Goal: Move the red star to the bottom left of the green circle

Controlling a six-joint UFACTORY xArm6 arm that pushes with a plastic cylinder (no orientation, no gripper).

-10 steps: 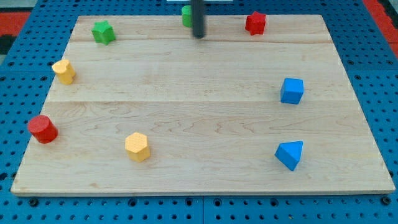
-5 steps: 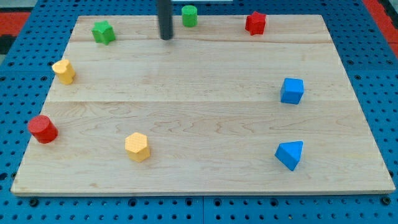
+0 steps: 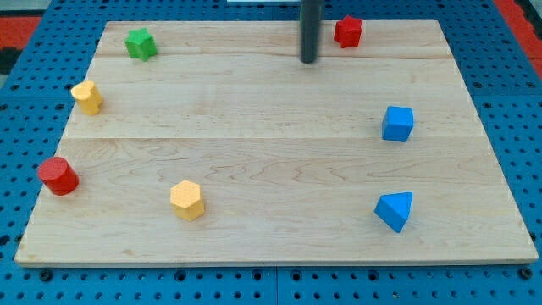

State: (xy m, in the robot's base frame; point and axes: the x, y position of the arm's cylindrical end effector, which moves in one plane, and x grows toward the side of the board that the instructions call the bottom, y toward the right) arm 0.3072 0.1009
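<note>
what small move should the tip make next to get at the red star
Probably loop my tip round to the red star's right side. It sits left of and below the star, apart from it, so pushing from here would only send it rightward. The green circle does not show.

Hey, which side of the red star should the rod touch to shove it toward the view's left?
No gripping here, only pushing. Meet the red star on its right-facing side, low on its body, coming from the view's right. My tip sits to the star's lower left, apart from it, so it likely has to circle round first.
</note>
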